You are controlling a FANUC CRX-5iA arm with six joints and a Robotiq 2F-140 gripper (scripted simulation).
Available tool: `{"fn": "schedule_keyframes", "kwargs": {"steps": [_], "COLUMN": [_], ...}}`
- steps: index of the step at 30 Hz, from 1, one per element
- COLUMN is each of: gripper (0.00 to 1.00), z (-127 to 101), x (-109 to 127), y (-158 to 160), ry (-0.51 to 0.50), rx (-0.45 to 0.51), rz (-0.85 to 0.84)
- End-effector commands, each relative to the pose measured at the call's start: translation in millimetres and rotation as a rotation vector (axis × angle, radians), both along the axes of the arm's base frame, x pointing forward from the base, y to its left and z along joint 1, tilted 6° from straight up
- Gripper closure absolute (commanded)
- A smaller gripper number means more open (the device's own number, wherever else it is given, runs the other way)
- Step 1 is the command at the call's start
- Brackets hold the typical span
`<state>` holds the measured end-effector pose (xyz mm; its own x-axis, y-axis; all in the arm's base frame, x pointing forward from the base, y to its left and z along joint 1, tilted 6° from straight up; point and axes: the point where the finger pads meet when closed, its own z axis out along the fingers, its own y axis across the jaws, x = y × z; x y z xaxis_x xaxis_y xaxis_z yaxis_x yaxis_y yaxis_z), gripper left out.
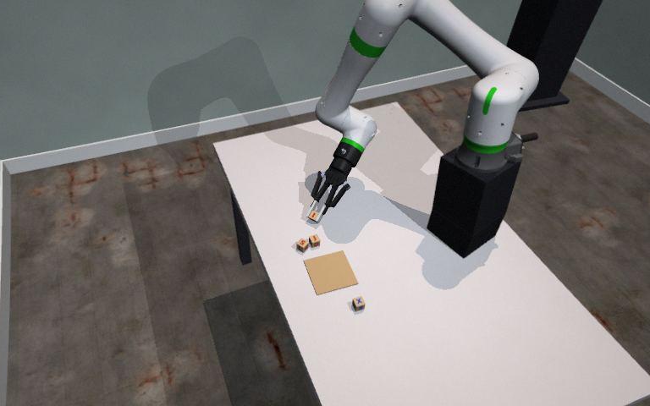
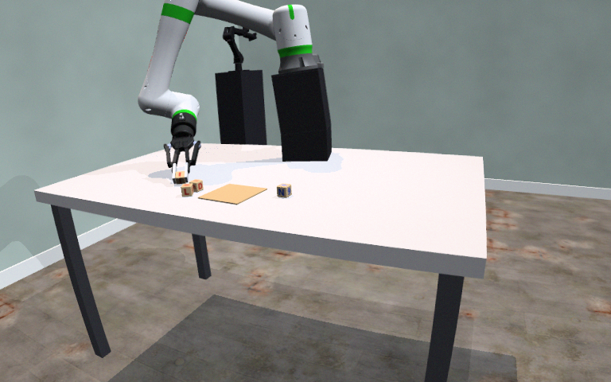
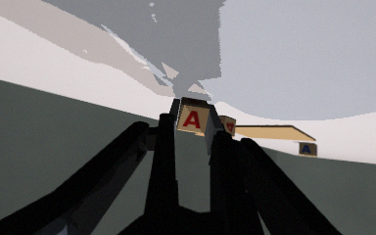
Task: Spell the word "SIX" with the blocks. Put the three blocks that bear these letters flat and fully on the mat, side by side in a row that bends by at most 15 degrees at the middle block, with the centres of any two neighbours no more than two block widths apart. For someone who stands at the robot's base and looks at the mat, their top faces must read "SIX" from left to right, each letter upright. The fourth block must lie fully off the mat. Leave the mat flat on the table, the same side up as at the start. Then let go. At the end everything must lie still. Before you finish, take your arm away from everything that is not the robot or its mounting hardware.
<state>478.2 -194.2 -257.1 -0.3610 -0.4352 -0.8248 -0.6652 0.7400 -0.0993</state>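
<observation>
seen from above, the red "i" block (image 1: 313,216) (image 2: 180,177) (image 3: 193,118) sits between the claw's (image 1: 315,214) (image 2: 180,177) (image 3: 194,117) fingertips, gripped or loose i cannot tell, at eleven o'clock from the mat (image 1: 330,272) (image 2: 233,193) (image 3: 275,132); the "x" block (image 1: 358,303) (image 2: 283,190) (image 3: 307,149) lies at five.

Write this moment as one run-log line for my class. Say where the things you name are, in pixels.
gripper (image 1: 315,212) (image 2: 180,173) (image 3: 192,112): I block (image 1: 313,216) (image 2: 180,175) (image 3: 192,119) between fingers, grip unclear | S block (image 1: 302,245) (image 2: 186,190), X block (image 1: 358,304) (image 2: 283,190) (image 3: 307,149): off mat (image 1: 330,272) (image 2: 233,193) (image 3: 273,132) | SIX: unspelled
</observation>
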Motion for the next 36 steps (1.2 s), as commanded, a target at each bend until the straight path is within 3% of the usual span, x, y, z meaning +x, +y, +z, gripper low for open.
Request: {"fn": "schedule_keyframes", "kwargs": {"steps": [1,9,36], "gripper": [0.79,0.72,0.72], "z": [0.1,0.1,0.1], "x": [0.1,0.1,0.1], "y": [-0.1,-0.1,-0.1], "ry": [0.000,0.000,0.000], "rx": [0.000,0.000,0.000], "rz": [0.000,0.000,0.000]}}
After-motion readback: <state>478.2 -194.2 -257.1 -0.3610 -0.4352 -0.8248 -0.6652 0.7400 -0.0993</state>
